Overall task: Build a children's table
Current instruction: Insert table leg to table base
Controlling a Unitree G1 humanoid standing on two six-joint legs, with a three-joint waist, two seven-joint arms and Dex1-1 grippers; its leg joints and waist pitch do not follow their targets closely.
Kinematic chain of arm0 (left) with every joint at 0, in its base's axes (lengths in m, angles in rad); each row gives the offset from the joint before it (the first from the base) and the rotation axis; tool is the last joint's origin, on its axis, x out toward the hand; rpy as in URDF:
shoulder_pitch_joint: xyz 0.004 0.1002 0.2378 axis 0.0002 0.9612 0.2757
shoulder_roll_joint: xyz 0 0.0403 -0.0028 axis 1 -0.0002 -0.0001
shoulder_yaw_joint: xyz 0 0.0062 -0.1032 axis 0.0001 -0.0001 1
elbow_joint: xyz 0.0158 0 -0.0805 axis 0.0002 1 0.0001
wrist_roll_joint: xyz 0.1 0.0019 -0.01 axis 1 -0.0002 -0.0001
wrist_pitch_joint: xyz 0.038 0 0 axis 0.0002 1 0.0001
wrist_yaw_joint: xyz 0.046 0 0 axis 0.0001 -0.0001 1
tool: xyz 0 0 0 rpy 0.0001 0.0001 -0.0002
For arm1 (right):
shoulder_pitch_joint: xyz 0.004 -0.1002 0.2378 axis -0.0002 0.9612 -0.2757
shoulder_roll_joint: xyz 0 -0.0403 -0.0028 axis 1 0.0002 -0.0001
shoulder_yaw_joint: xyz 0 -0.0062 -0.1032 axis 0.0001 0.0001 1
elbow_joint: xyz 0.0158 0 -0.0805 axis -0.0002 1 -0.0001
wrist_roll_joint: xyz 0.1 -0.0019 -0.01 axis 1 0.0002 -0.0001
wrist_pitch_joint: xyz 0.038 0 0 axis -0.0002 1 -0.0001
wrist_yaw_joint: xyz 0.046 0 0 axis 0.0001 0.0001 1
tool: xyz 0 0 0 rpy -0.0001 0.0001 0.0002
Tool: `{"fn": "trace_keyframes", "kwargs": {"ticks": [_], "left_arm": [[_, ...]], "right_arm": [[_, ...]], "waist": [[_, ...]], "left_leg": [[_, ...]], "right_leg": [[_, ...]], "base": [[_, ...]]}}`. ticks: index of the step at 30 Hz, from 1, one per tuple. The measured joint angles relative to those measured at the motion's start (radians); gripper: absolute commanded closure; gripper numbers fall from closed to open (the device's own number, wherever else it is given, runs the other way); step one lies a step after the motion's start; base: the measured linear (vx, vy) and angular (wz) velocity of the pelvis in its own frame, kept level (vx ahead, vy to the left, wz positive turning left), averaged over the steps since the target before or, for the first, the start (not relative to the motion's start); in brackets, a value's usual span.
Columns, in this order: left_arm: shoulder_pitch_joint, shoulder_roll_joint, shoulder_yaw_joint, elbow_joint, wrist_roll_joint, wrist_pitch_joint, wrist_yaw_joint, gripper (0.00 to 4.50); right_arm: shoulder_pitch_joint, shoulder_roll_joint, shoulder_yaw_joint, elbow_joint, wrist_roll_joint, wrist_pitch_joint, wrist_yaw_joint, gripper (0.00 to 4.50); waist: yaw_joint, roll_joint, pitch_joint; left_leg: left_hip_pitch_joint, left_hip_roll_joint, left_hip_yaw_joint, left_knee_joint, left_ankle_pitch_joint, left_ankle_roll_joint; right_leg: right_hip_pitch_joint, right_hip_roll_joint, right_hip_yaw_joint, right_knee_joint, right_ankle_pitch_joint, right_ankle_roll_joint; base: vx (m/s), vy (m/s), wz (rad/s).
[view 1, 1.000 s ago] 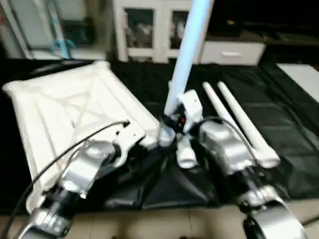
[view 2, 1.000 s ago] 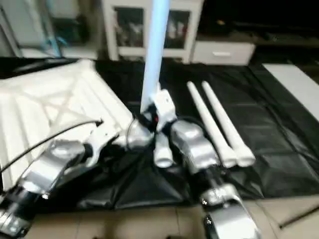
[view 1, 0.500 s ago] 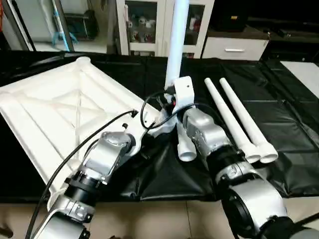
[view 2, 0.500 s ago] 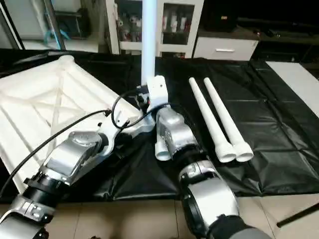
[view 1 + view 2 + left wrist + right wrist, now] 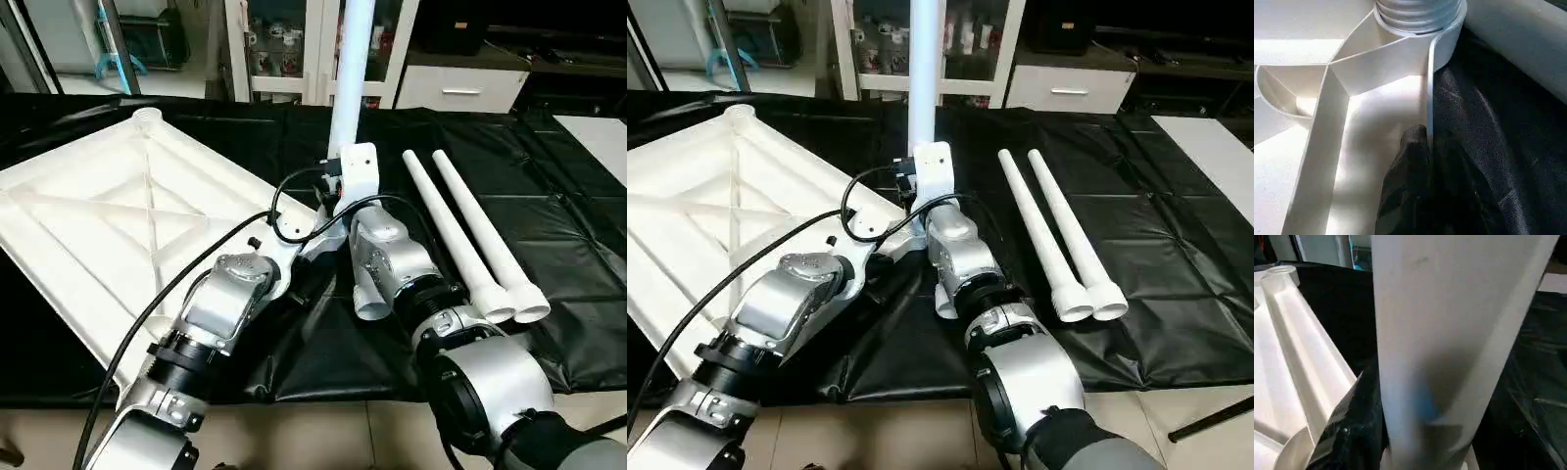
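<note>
The tabletop lay upside down on the left of the black cover, ribs up, so that its corner sockets faced upward to receive legs. It was white moulded plastic with a raised rim, an X of thin ribs across the panel, and a round ringed socket at the far corner.

The left gripper was shut on the tabletop's rim beside the near corner socket, one black finger on each side of the thin wall. This hold probably steadied the tabletop against the push of insertion. The socket seen from the left wrist was a short cylinder with stepped rings, buttressed by flat webs.

The right gripper was shut, its fingers hidden behind the white wrist block. It appeared closed on the upright leg, which rose past the top of the head views and stood close before the right wrist camera. The leg was held vertical near the tabletop's near right corner, presumably to line it up with that socket; whether its foot had entered the socket could not be seen. It was a smooth, matte white tube.

A third leg lay under the right forearm, its open flared end toward the robot. Two more legs lay side by side, touching, on the right, tapered, with hollow wide ends nearest the robot, ready for later pickup.
</note>
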Motion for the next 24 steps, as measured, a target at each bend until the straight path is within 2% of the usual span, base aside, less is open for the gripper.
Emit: {"fn": "trace_keyframes", "kwargs": {"ticks": [17,20,21,24], "left_arm": [[0.000,0.017,-0.001,0.000,-0.015,-0.009,-0.010,4.50],[0.019,0.066,-0.013,-0.016,-0.027,-0.051,-0.074,4.50],[0.037,0.115,-0.032,-0.050,-0.033,-0.064,-0.119,4.50],[0.068,0.203,-0.041,-0.096,-0.045,-0.097,-0.211,4.50]], "right_arm": [[-0.013,0.010,-0.037,0.039,-0.007,-0.050,0.032,2.67],[-0.007,-0.002,-0.038,0.039,-0.009,-0.066,0.121,2.67],[-0.002,-0.012,-0.033,0.031,-0.006,-0.061,0.197,2.67],[0.023,-0.045,-0.019,-0.012,0.014,-0.042,0.352,2.67]], "waist": [[-0.003,0.001,0.001],[-0.008,0.002,0.001],[-0.013,0.002,0.001],[-0.008,0.004,0.003]], "left_leg": [[0.000,0.000,0.000,0.000,0.000,0.000],[-0.002,0.002,0.001,-0.001,0.000,0.000],[-0.002,0.003,0.001,-0.004,0.000,0.000],[-0.002,0.005,0.001,-0.006,0.000,0.000]], "right_leg": [[-0.001,0.000,0.000,0.000,0.000,0.000],[-0.002,0.001,0.000,0.000,0.000,0.000],[-0.002,0.002,0.000,-0.001,0.000,0.000],[-0.003,0.005,-0.001,-0.001,-0.001,-0.002]], "base": [[0.000,0.000,0.00],[0.000,0.000,0.00],[0.000,0.000,0.00],[0.000,0.000,0.00]]}}
